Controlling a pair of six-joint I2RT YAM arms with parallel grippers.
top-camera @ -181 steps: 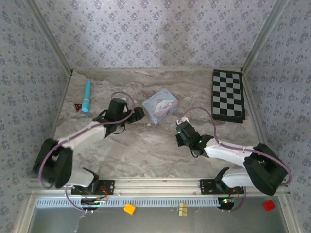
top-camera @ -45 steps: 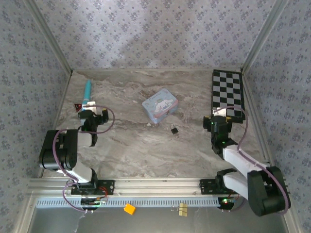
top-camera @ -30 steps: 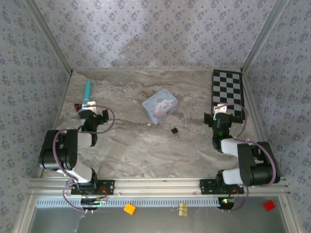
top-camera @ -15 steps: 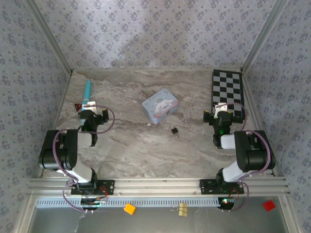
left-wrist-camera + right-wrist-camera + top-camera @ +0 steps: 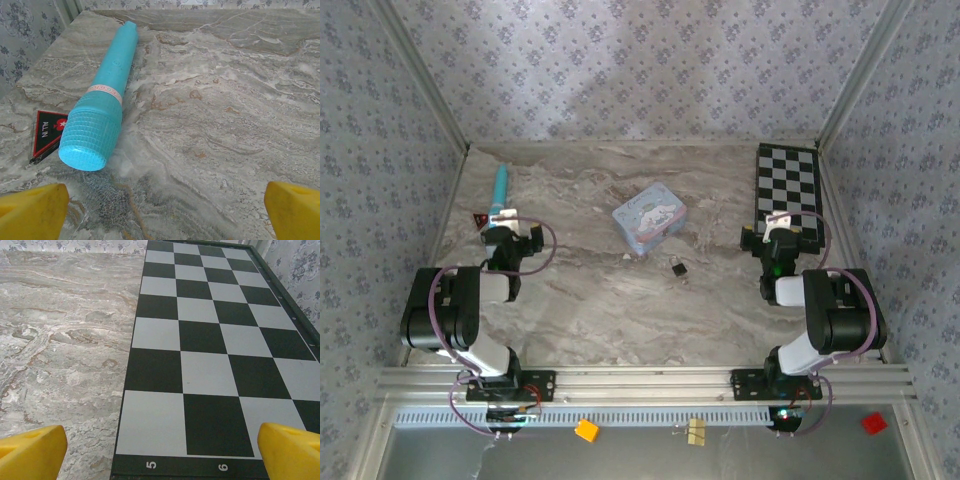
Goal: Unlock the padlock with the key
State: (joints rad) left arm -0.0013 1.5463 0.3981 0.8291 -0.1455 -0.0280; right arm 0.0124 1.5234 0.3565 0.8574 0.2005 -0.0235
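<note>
The padlock [image 5: 677, 268], tiny and black with a small silvery part, lies on the marble table in front of the light-blue tin [image 5: 649, 220], and neither gripper touches it. The key is too small to make out. My left gripper [image 5: 510, 237] [image 5: 162, 215] rests at the left side, well away from the padlock. It is open, with its yellow fingertips [image 5: 30, 210] wide apart over bare marble. At the right, my right gripper [image 5: 778, 235] [image 5: 162, 455] is open too, its fingertips [image 5: 292, 450] spread before the chessboard's near edge.
A turquoise tube [image 5: 102, 100] [image 5: 499, 193] and a small red-and-black triangle [image 5: 47, 132] lie just ahead of the left gripper. The chessboard [image 5: 210, 340] [image 5: 788, 198] lies flat at the back right. Both arms are folded back close to their bases.
Six seconds ago both arms reached toward the tin; now they are drawn back. Over the last second the right arm folded in a little further and the left stayed still.
</note>
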